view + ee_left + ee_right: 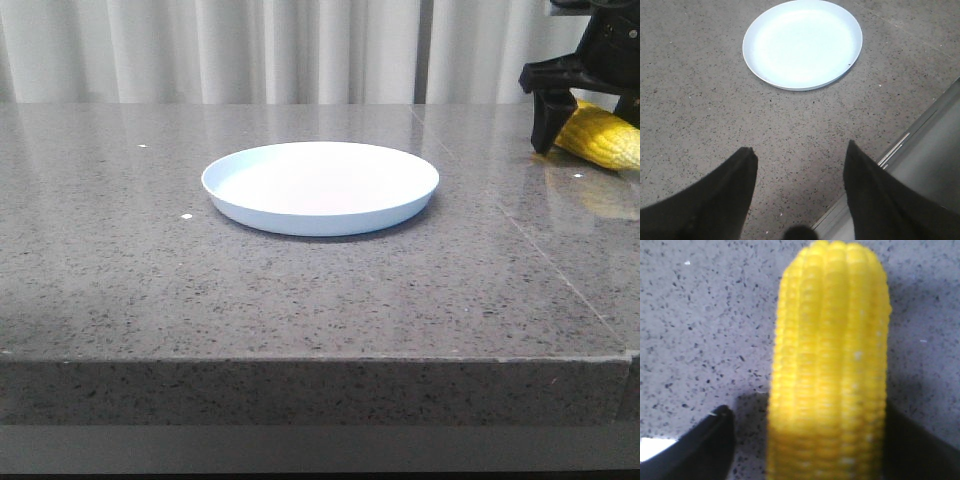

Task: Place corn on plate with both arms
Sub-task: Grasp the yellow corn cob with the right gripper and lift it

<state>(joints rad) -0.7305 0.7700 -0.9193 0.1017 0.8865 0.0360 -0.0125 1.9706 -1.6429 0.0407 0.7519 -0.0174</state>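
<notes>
Only the front view showed the whole layout: the plate point(320, 187) sat bare near the middle of the grey speckled table point(300, 290), and the corn point(603, 137) lay at the far right, well apart from the plate. The right gripper point(580, 110) stood over the corn's far part, one dark finger point(548, 120) down beside the cob; its other finger was cut off by the picture's edge. The right wrist view filled that gap: the corn point(830, 370) lay lengthwise between the right gripper's point(815, 440) two fingers, one finger point(705, 445) clearly apart from the cob with bare table between them, the other against or just behind its far side. I could not tell whether that side touched, but the jaws stood wide and were not clamped. The left arm was out of the front view; its wrist view alone showed the left gripper point(801, 155) spread wide and holding nothing, above the table near its edge, with the plate point(802, 44) ahead of it.
</notes>
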